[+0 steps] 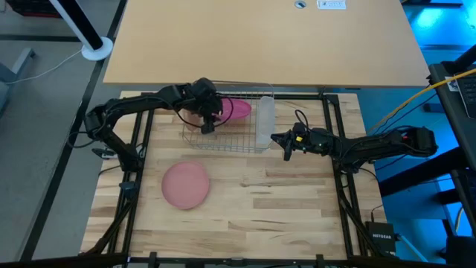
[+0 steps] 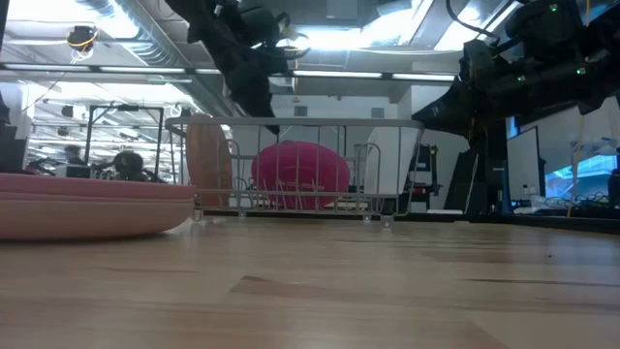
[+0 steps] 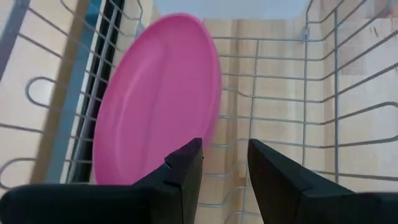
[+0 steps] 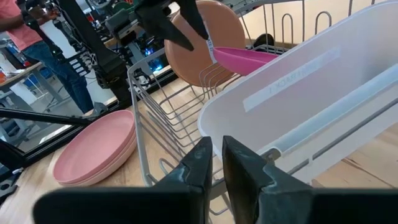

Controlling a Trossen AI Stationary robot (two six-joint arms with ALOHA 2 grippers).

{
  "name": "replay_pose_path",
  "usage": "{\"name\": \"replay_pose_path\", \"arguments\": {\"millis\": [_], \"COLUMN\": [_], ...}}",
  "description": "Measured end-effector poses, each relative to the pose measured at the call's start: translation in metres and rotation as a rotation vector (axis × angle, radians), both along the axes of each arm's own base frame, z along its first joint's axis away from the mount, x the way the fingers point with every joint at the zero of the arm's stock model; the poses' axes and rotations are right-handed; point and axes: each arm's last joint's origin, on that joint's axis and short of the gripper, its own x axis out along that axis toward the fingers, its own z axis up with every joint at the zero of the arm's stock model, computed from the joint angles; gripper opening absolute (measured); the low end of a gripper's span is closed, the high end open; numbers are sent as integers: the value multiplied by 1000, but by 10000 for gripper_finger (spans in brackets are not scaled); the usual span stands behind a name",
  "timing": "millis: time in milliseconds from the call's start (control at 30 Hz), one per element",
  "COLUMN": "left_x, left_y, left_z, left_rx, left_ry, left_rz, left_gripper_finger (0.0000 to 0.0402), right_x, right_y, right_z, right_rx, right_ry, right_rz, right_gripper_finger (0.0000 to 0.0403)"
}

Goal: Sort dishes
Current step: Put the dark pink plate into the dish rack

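Observation:
The magenta plate point(image 1: 239, 110) stands on edge inside the wire rack point(image 1: 223, 146), leaning against its wires point(image 3: 155, 99). Beside it the tan-orange plate point(image 4: 211, 37) also stands upright in the rack point(image 2: 208, 160). A pale pink plate point(image 1: 186, 184) lies flat on the table, nearer than the rack. My left gripper point(image 1: 208, 125) hovers open over the rack, just above and beside the magenta plate point(image 3: 225, 165), touching nothing that shows. My right gripper point(image 1: 286, 149) is shut and waits at the rack's right end, before the translucent cup point(image 4: 298, 93).
The wire rack with its tall translucent cup point(image 1: 264, 123) sits at the far middle of the wooden table point(image 1: 297, 201). Rack wires surround my left fingers. Black frame rails run along the table's left and right edges. People and equipment stand in the room beyond.

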Motion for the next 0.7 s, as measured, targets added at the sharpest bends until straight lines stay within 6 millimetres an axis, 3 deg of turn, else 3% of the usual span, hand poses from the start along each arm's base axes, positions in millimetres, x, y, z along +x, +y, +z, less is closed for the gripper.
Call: {"name": "replay_pose_path", "arguments": {"millis": [400,567,700], "left_x": [14,14,16], "left_y": [12,12,11], "left_z": [-35,-34,-19], "left_rx": [-8,-4,-7], "left_ry": [101,99,49], "left_rz": [-44,-41,3], "left_gripper_finger": [117,65,10], "right_x": [0,0,0], "right_y": [1,1,1], "right_z": [0,0,0], "right_rx": [9,8,8], "right_ry": [-2,-2,-2], "right_rz": [36,36,36], "right_gripper_finger": [44,44,44]}}
